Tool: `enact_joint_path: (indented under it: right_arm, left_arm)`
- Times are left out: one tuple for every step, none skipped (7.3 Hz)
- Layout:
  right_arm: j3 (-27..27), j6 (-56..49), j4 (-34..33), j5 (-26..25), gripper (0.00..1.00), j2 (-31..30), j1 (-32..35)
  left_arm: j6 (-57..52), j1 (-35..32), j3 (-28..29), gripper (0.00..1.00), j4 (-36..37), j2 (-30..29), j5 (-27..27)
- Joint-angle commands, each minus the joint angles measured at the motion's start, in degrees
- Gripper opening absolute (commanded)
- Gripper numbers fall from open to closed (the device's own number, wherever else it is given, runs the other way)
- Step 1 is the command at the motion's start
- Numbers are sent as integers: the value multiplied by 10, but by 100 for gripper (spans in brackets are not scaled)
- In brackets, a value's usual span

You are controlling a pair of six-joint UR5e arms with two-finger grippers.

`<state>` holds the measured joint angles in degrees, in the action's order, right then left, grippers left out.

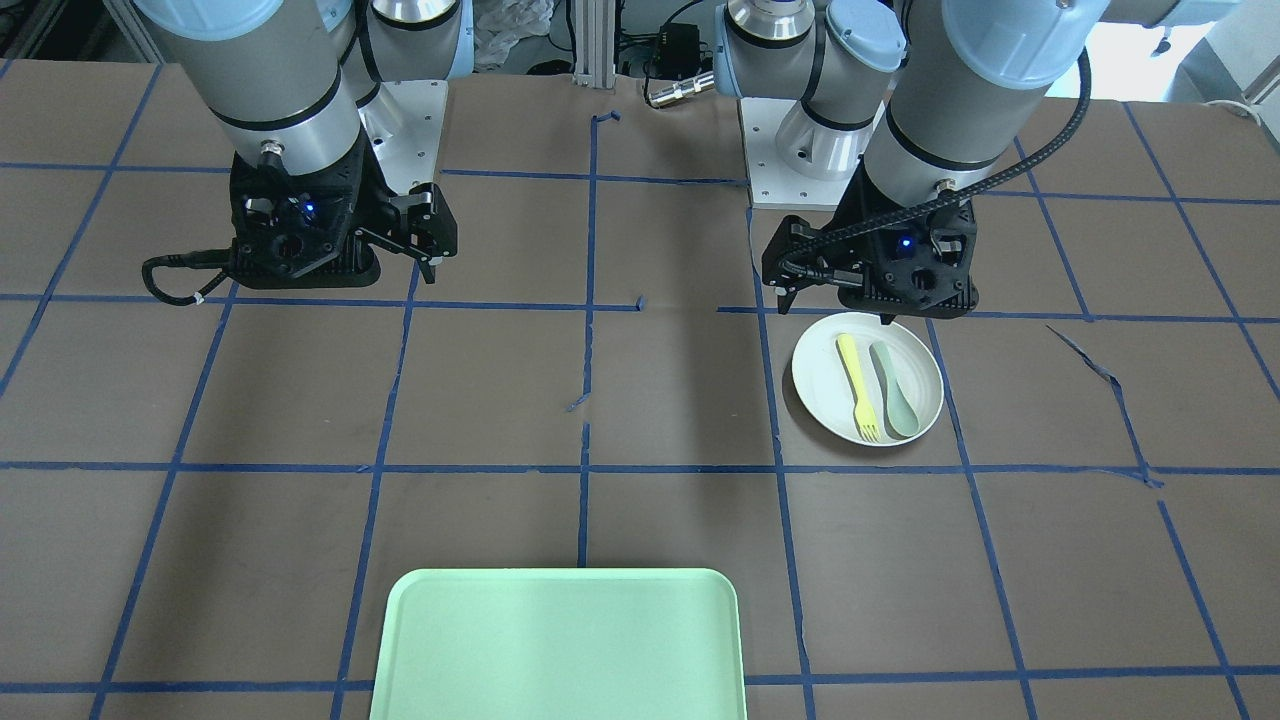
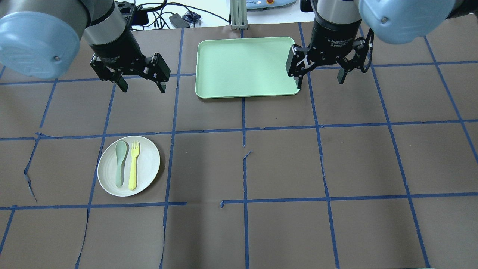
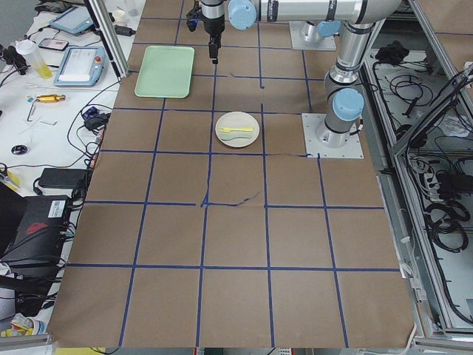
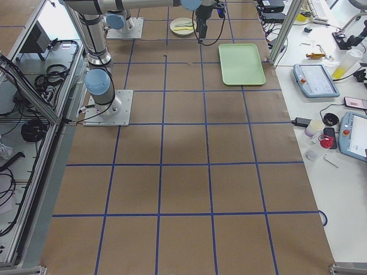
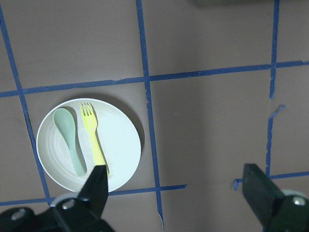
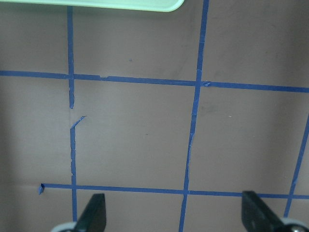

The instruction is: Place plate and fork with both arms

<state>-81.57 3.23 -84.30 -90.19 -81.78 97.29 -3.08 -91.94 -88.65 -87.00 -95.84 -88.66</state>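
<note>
The plate (image 2: 129,166) lies flat on the bench (image 2: 283,164), on the robot's left and nearer the robot's edge than the operators' edge. The fork (image 2: 133,164) rests in it beside a grey-green spoon (image 2: 120,162) — both with their handles toward the robot. A mint-green tray (image 2: 244,67) sits against the operators' edge, well apart from the plate. The left gripper (image 2: 143,87) hangs above the bench, fingers spread wide, holding nothing. The right gripper (image 2: 320,81) — equally wide and empty — hangs high over bare bench, well short of the tray.
</note>
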Motion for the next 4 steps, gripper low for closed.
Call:
enact_joint_path:
  right_arm:
    - [-2, -7, -2, 1, 100, 5, 0]
    - [4, 0, 1, 2, 100, 10, 0]
    - [0, -1, 1, 2, 100, 10, 0]
    - [2, 0, 1, 3, 100, 10, 0]
  left_arm:
    - [-3, -3, -13, 100, 4, -1, 0]
    - [-3, -1, -9, 100, 19, 0, -1]
    - [-3, 0, -6, 100, 27, 0, -3]
    - [3, 0, -9, 100, 27, 4, -4]
